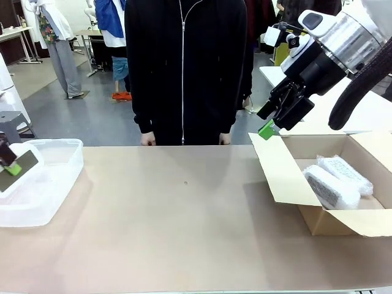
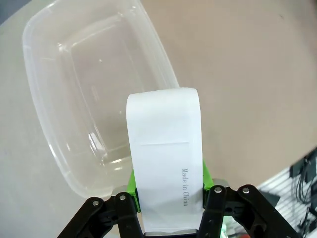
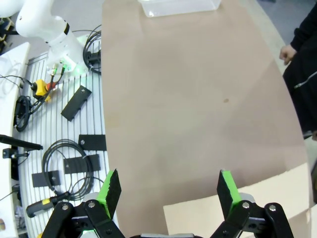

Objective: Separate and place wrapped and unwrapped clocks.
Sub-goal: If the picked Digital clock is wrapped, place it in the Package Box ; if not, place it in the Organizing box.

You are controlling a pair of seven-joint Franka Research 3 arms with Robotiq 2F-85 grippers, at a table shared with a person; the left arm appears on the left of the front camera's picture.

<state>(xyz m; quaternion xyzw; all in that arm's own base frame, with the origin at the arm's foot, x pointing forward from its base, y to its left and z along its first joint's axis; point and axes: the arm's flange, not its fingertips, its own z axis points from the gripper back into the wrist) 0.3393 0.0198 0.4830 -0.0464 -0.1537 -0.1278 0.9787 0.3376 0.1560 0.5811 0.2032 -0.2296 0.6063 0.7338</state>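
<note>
Left claw [image 2: 168, 208] clenched on bare white clock [image 2: 166, 163] above clear tub [image 2: 49, 124]; right claw [image 3: 168, 191] released.

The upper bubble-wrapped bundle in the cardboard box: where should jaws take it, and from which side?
Judging by its pose, across the short width at mid-length, coming from above. The upper bubble-wrapped bundle lies flat, long axis slanting, beside the second bundle in the open-topped cardboard box. Walls and flaps block a side approach. The gap between the bundles looks tight, so one finger may have to wedge in.
</note>
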